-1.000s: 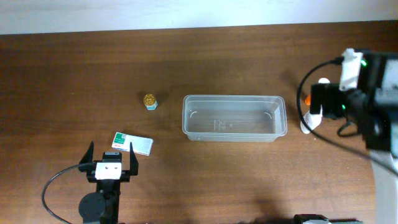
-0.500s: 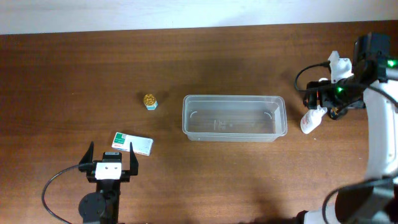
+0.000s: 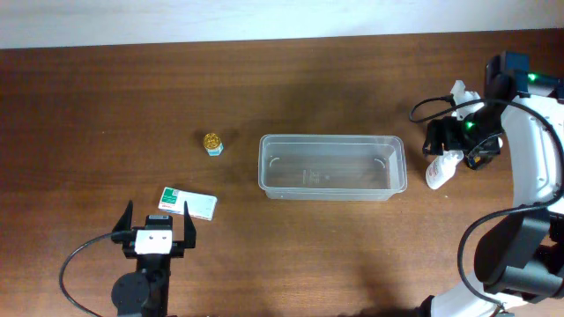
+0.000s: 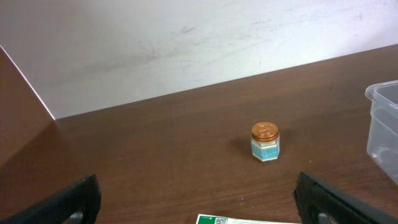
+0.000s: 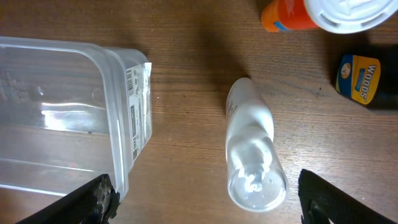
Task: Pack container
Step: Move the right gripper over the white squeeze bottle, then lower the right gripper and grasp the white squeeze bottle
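Clear container [image 3: 331, 167] stands empty, white bottle [image 5: 252, 152] standing just beside it

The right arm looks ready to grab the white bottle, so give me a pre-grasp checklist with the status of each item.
1. Empty, upright container: ok.
2. Open right gripper: ok, fingers wide apart.
3. Standing white bottle centred between the fingers: not ok, it sits off centre.
4. That bottle clear of the orange bottle and the container: ok, apart from both.
5. Height above the white bottle: cannot tell.
6. Open left gripper out of the way: ok, it is by the green-and-white packet, far from the container.
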`<action>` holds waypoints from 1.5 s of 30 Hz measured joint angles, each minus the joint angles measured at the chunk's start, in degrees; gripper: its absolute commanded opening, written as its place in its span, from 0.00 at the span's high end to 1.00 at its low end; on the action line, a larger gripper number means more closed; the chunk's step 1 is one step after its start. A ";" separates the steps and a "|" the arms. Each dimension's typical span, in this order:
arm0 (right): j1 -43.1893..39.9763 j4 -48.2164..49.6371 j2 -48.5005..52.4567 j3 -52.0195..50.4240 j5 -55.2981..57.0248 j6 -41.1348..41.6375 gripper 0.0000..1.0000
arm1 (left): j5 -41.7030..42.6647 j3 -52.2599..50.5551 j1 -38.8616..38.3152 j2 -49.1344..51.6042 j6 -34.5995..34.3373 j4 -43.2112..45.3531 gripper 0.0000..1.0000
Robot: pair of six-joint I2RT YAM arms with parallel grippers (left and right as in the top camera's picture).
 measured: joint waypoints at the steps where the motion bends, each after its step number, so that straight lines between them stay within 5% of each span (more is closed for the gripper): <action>1: 0.00 0.11 0.13 0.00 0.13 -0.02 0.13 | 0.00 0.00 0.00 0.00 0.00 0.00 0.00; 22: -0.63 5.70 0.74 -4.74 3.06 -0.02 0.16 | 0.00 0.00 0.00 0.00 0.00 0.00 0.00; 28: -0.63 6.36 0.90 -5.77 3.13 -0.22 0.28 | 0.00 0.00 0.00 0.00 0.00 0.00 0.00; 45: -0.63 8.17 0.94 -8.17 3.26 -0.24 0.37 | 0.00 0.00 0.00 0.00 0.00 0.00 0.00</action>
